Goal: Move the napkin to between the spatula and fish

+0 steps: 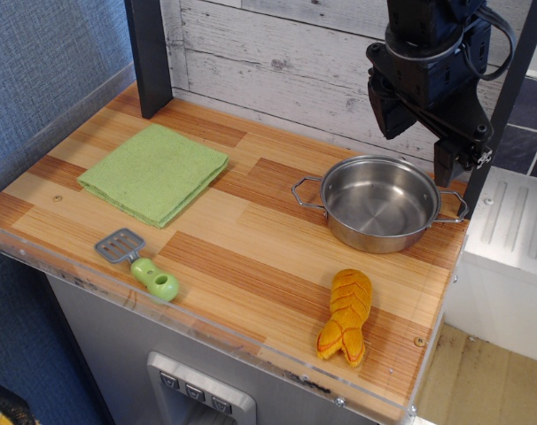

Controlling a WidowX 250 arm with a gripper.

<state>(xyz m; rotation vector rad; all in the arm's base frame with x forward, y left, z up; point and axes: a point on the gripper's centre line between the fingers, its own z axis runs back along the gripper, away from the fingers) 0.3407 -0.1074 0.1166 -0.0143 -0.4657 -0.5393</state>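
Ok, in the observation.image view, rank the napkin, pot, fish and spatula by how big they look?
1. Light green folded cloth napkin.
2. Round steel pot with two handles; slightly smaller footprint.
3. Orange-yellow plush fish.
4. Small spatula, grey slotted blade, lime-green handle; nearly the fish's length but slimmer, so these two are close.

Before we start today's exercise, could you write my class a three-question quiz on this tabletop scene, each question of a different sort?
1. True or false: the green napkin already lies between the toy spatula and the plush fish.
2. Multiple choice: what is inside the steel pot? A) the fish B) the spatula C) nothing
3. Short answer: is the robot's hand touching any object on the wooden counter?

Key
1. False: the napkin sits at the back left, behind the spatula.
2. C: the pot is empty.
3. No: the hand hangs in the air above the pot, holding nothing visible.
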